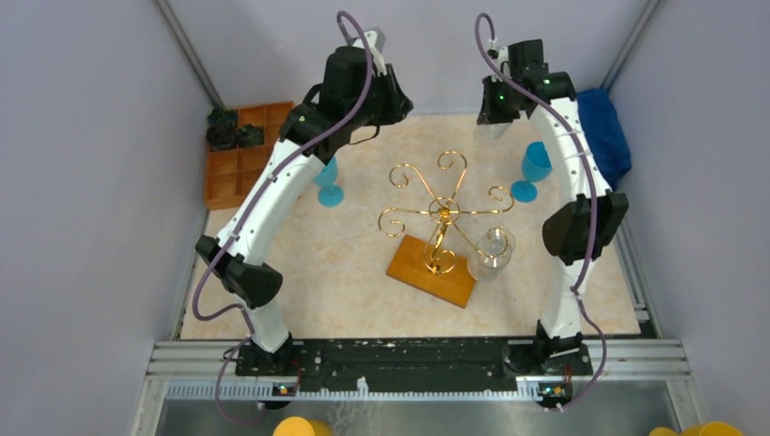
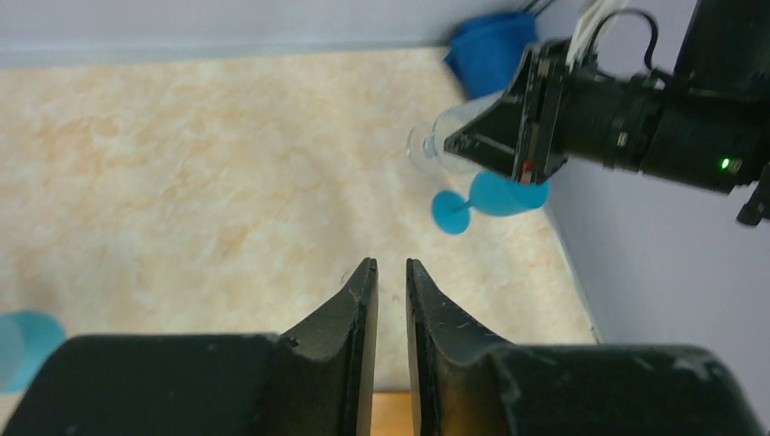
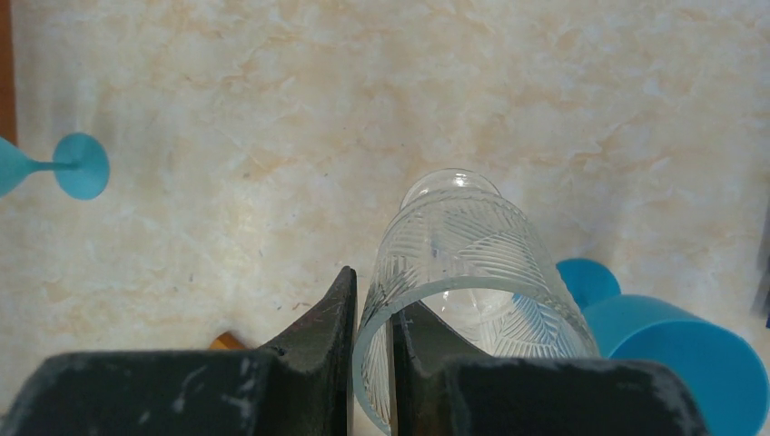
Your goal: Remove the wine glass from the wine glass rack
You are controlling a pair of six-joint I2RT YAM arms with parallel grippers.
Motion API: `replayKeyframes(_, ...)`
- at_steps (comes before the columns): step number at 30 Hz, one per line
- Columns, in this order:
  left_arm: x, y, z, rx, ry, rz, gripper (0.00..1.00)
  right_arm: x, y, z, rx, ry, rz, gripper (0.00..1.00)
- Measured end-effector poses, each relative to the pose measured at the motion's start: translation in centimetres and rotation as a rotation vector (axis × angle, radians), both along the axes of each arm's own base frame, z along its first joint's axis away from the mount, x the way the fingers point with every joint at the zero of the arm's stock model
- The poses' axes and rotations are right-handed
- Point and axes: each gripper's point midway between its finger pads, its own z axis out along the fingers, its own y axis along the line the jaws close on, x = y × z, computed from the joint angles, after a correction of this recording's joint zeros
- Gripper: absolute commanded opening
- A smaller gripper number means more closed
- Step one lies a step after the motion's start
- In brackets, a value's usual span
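The right gripper (image 3: 372, 291) is at the far side of the table (image 1: 363, 272), well apart from the rack (image 1: 442, 211). Its jaws are pinching the rim of a clear wine glass (image 3: 463, 245). One finger is outside the glass and the other is inside it, with the thin wall squeezed between them. The glass has slanted lines cut into it like leaves. Its open mouth faces the wrist camera. The glass is up in the gripper, off the rack.

The rack is gold wire with curly arms. It stands on a flat orange-brown wooden base (image 1: 427, 272) in the middle of the table. Another clear glass (image 1: 495, 252) hangs from one arm, on the right side and a bit nearer.

The left gripper (image 2: 390, 268) is up at the far left. Its jaws are almost together with only a thin gap, and nothing is between them.

Two blue glasses stand on the table: one (image 1: 329, 182) by the left arm and one (image 1: 534, 165) by the right arm, close to the held glass. A blue cloth (image 1: 604, 132) lies at the far right corner. An orange tray (image 1: 238, 168) with little boxes sits at the far left, with some dark things in it that are too small to tell.
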Motion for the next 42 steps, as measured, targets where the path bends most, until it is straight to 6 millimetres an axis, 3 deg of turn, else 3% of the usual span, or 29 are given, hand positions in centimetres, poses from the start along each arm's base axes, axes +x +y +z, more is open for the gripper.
replayKeyframes(6, -1.8, 2.0, -2.6, 0.083, 0.040, 0.053, 0.24, 1.5, 0.1, -4.1, -0.088, 0.060, -0.002, 0.00)
replayKeyframes(11, -3.0, 3.3, -2.0, 0.081, 0.026, 0.072, 0.24, 1.4, 0.7, -7.4, -0.117, 0.127, 0.011, 0.00)
replayKeyframes(15, -3.6, 3.6, -1.6, 0.073, 0.014, 0.071, 0.24, 1.7, 1.1, -8.5, -0.113, 0.134, 0.016, 0.00)
replayKeyframes(23, -3.9, 3.2, -2.7, 0.086, 0.030, 0.059, 0.25, 1.1, 1.1, -13.8, -0.122, 0.210, 0.011, 0.00)
replayKeyframes(31, -3.8, 3.0, -3.1, 0.088, 0.033, 0.057, 0.27, 1.7, 1.3, -16.5, -0.114, 0.219, 0.006, 0.00)
replayKeyframes(39, -3.6, 3.0, -4.0, 0.096, 0.043, 0.057, 0.29, 1.8, 1.5, -17.2, -0.105, 0.225, 0.005, 0.00)
replayKeyframes(40, -3.6, 3.0, -4.2, 0.098, 0.045, 0.057, 0.29, 1.8, 1.5, -17.2, -0.105, 0.227, 0.005, 0.03)
replayKeyframes(42, -3.6, 2.9, -4.4, 0.101, 0.048, 0.057, 0.29, 2.0, 1.6, -17.2, -0.107, 0.232, 0.005, 0.23)
